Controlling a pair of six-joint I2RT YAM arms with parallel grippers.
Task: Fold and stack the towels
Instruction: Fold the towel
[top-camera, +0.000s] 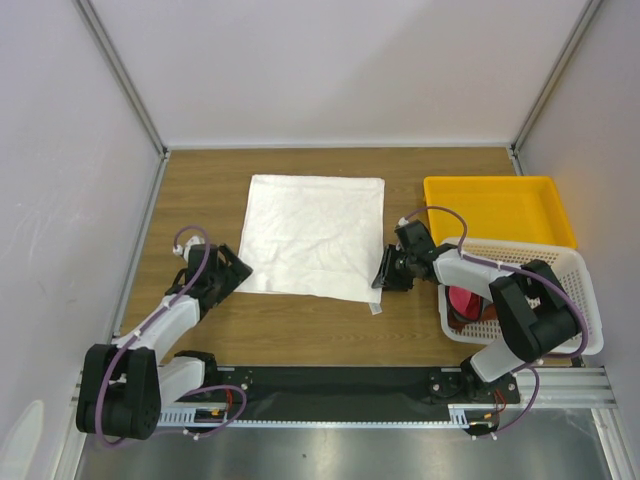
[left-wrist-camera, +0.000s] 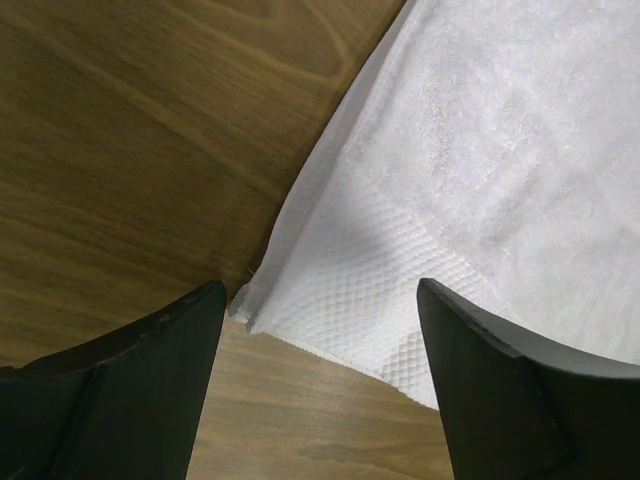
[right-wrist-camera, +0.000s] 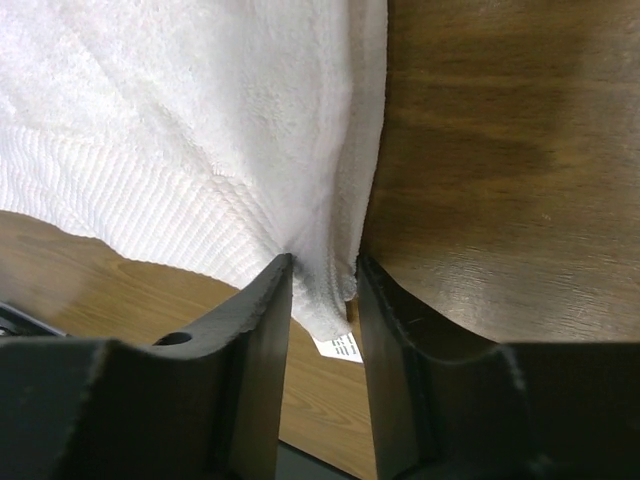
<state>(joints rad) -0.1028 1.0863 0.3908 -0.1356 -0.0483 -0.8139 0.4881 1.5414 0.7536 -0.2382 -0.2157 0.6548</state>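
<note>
White towel lay spread flat mid-table, with its small tag at the near right corner. Right gripper was closing on the towel's right edge by that corner, cloth bunched between the 2 fingers. Left gripper sat at the near left corner, fingers wide apart and gripping nothing, the corner lying between them. A pink-red towel sat in the white basket at the right side, yellow tray just behind it.
</note>
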